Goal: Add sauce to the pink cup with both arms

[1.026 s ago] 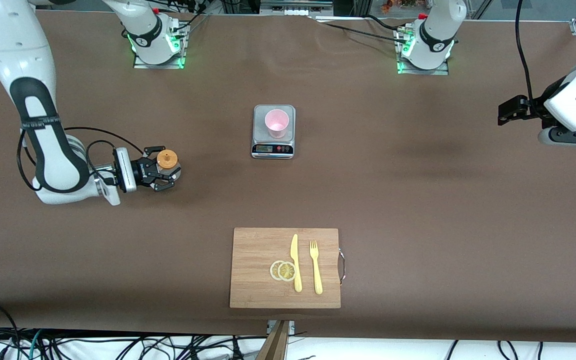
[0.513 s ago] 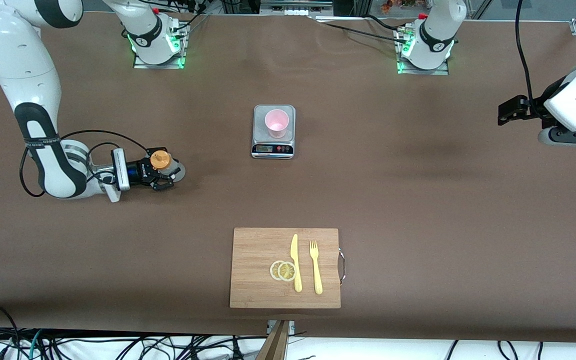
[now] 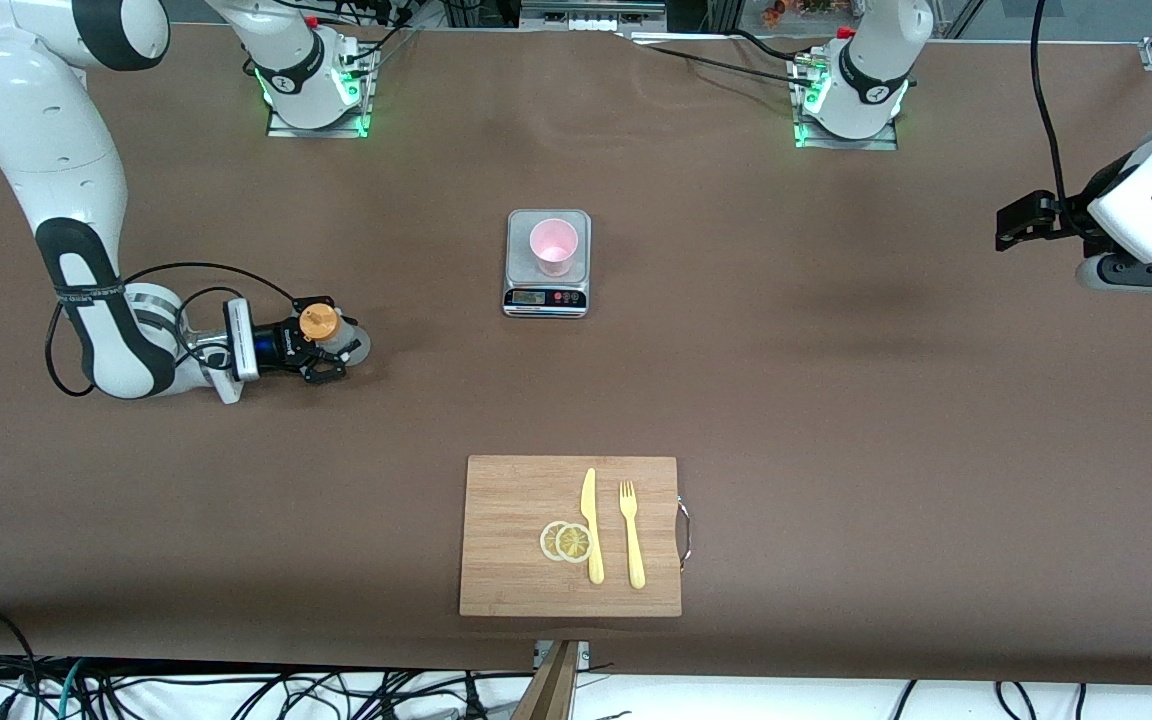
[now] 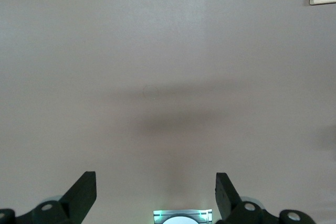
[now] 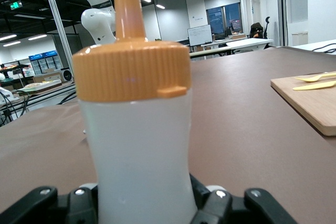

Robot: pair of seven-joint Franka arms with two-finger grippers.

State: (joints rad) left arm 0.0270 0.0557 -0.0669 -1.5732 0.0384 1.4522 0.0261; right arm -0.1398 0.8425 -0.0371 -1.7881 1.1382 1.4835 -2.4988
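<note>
Since a second ago I have lowered the right gripper (image 3: 324, 345) and its fingers are opening around the sauce (image 3: 321, 325), apparently setting it down; left gripper (image 4: 156, 190) waits wide open and empty; cup (image 3: 553, 246) unfilled.

No legible text (scale display (image 3: 526, 297) unreadable)

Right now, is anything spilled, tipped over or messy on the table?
No, nothing stands out. The sauce is upright in the right gripper, the cup stands straight on the scale, and the knife, fork and lemon slices lie on the board.
</note>
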